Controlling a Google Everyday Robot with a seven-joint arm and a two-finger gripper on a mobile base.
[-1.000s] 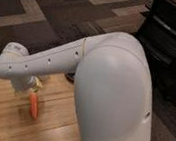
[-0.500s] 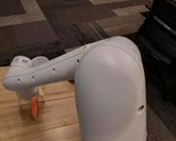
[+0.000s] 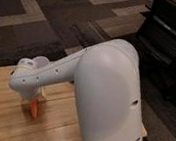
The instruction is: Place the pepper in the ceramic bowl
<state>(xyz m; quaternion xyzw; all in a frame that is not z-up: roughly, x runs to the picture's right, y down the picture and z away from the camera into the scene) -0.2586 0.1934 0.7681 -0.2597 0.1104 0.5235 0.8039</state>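
Dark carpet (image 3: 47, 33) is surrounding the wooden table (image 3: 2, 116), and the white arm (image 3: 107, 98) is swinging its wrist lower than 0.5 seconds ago. At 8 o'clock the gripper (image 3: 34, 98) is hanging right over the pepper (image 3: 34, 108), which is barely shifting; jaw state, I cannot tell.
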